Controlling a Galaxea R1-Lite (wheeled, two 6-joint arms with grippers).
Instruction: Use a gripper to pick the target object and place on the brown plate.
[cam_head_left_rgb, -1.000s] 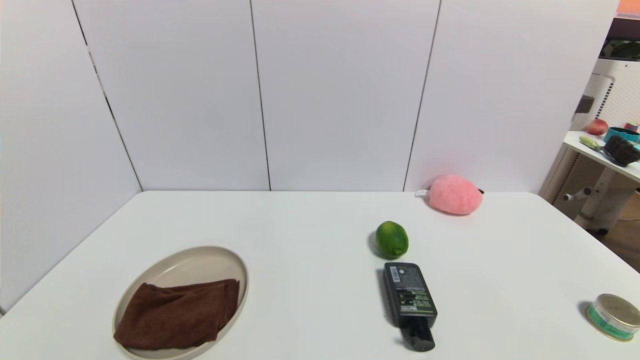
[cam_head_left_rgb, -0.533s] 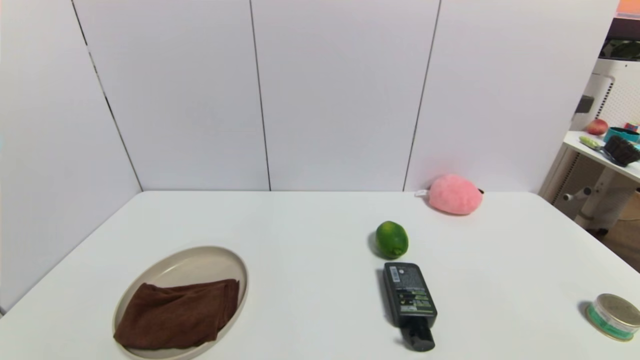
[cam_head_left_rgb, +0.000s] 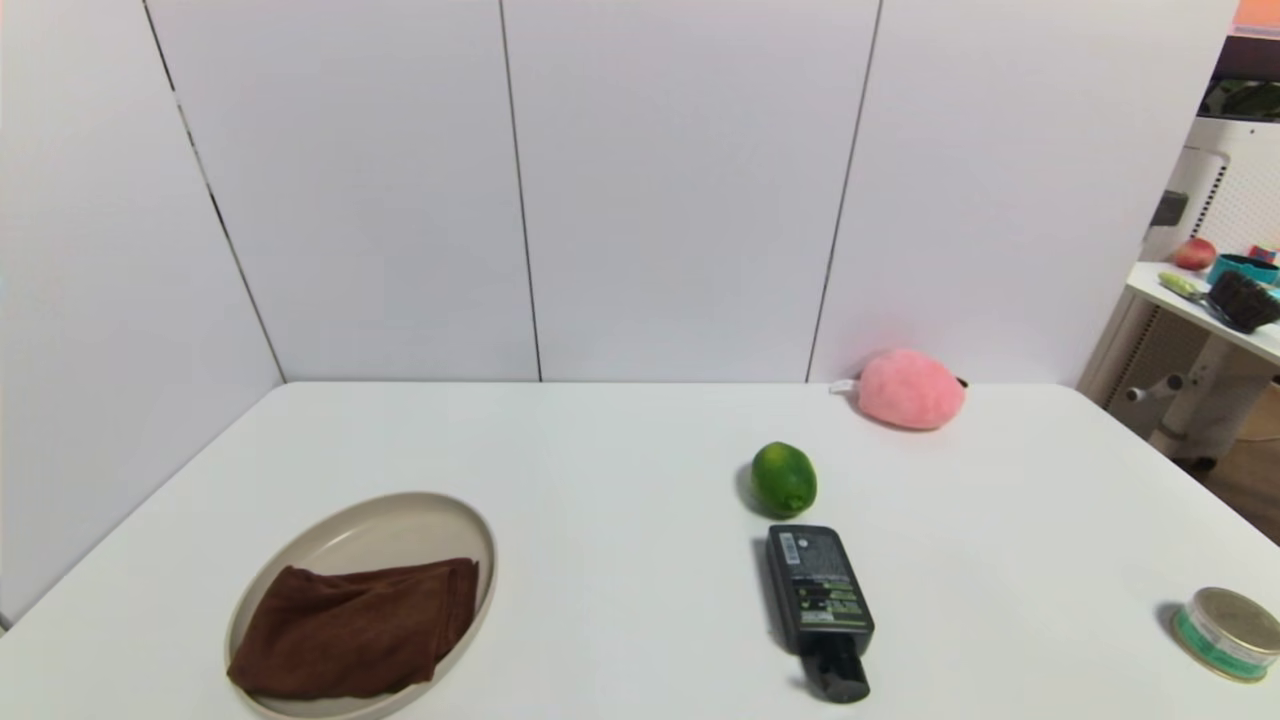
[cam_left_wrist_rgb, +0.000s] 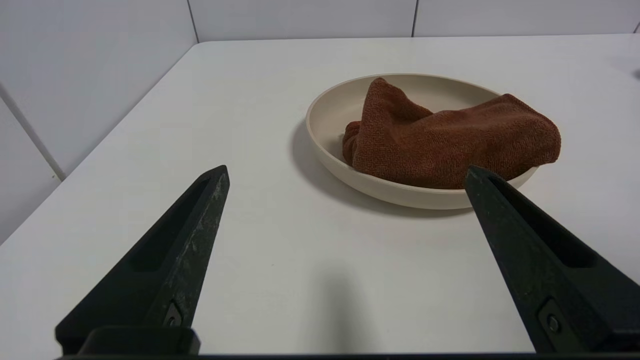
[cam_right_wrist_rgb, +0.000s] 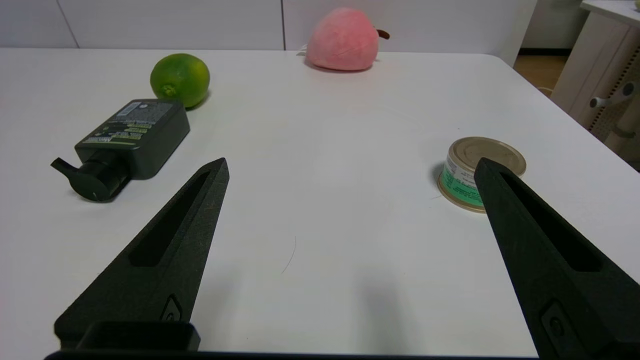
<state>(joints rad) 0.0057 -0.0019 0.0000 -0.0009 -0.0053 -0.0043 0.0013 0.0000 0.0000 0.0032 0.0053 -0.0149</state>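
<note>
Brown cloth (cam_head_left_rgb: 355, 628) is already lying in the brown plate (cam_head_left_rgb: 395, 520), bunched toward the near side, one fold draped over the near rim — I judge the placing done, so the step in hand is just a clean retreat and hold. My left gripper (cam_left_wrist_rgb: 345, 172) sits well above the table, a little short of the plate, fingers spread wide, nothing in them; in the left wrist view one fingertip (cam_left_wrist_rgb: 480, 177) lines up with the plate's rim, though it doesn't touch. Right gripper (cam_right_wrist_rgb: 350, 167) is also spread wide and empty, parked over bare table between the black bottle (cam_right_wrist_rgb: 127, 140) and the small tin (cam_right_wrist_rgb: 477, 172). Neither arm shows in the head view, so both are pulled back near the table's front edge. To finish well: I'd keep the left fingers apart, lift straight up before any sideways move so the tip doesn't snag the overhanging fold or nudge the rim, and leave the right arm where it is — the lime (cam_head_left_rgb: 784, 478) and pink plush (cam_head_left_rgb: 908, 388) stand well apart from the plate.
</note>
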